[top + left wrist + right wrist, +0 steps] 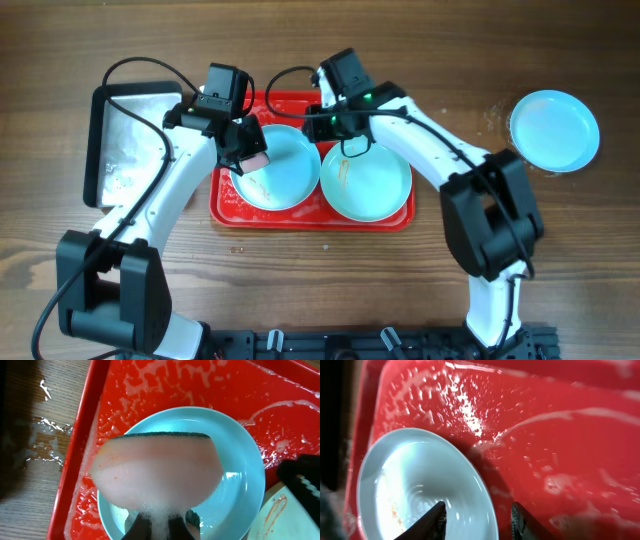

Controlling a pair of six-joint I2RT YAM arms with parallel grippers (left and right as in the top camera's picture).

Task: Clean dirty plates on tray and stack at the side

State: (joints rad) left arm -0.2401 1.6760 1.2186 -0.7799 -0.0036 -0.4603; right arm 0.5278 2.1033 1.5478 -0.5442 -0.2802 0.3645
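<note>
sponge (155, 470) clenched in left tool (160, 526) — plainly visible — hiding much of plate (242, 477), right tool (478, 512) spread

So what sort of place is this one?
Probably a lab-style tabletop rig rather than a kitchen: a wooden table, a wet, soapy red tray holding pale-blue plates, a foamy sponge, and no sink in view.

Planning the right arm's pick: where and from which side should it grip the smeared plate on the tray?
By its thin raised rim at the far edge, from above: the smeared plate lies flat, bare tray behind it. The open right gripper straddles that rim, one finger inside.
</note>
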